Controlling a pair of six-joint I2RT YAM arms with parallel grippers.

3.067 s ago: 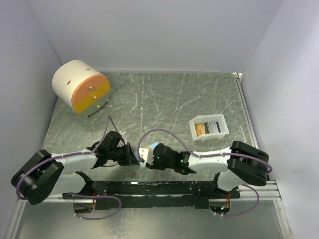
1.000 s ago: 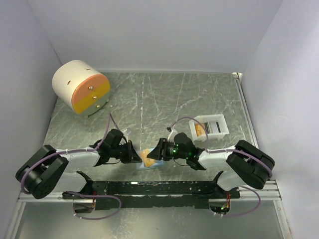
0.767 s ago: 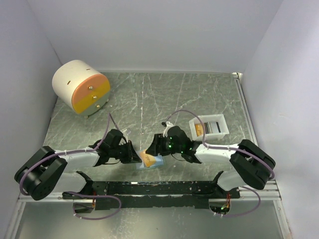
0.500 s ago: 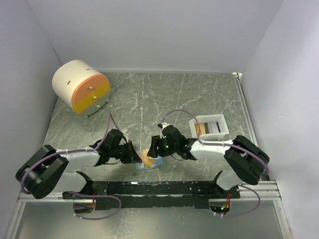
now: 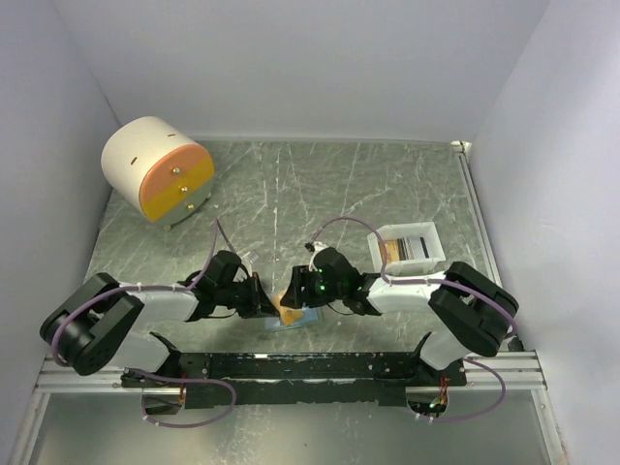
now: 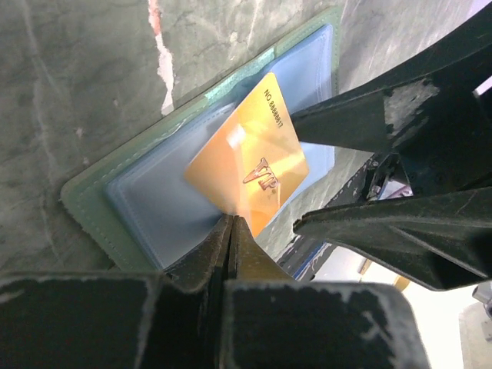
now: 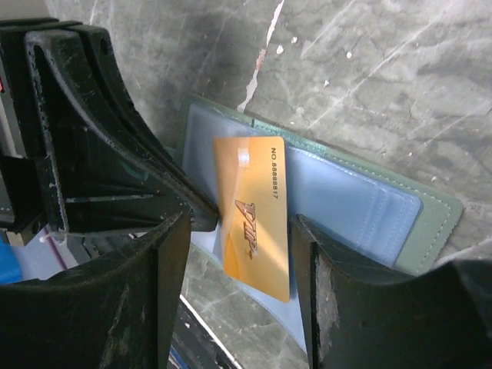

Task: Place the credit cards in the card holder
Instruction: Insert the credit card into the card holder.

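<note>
The card holder [image 5: 302, 319] lies open on the table in front of the arms, sage green outside [image 7: 430, 223] and pale blue inside [image 6: 146, 207]. An orange-gold credit card [image 5: 289, 296] marked VIP is tilted over the blue inside [image 6: 250, 161] [image 7: 254, 223]. My left gripper [image 5: 268, 306] is shut, with its tip at the card's edge [image 6: 231, 223]. My right gripper [image 5: 295, 289] is open, one finger on each side of the card [image 7: 240, 238], not touching it. More cards [image 5: 407, 248] stand in the white tray.
The small white tray [image 5: 438, 254] sits at the right, behind the right arm. The round cream-and-orange drawer cabinet [image 5: 160, 170] stands at the back left. Walls close in the left, back and right sides. The arms' mounting rail [image 5: 291, 366] runs along the near edge.
My right gripper has turned above the open card holder and now straddles the orange card. My left gripper has stayed in place at the card's edge.
</note>
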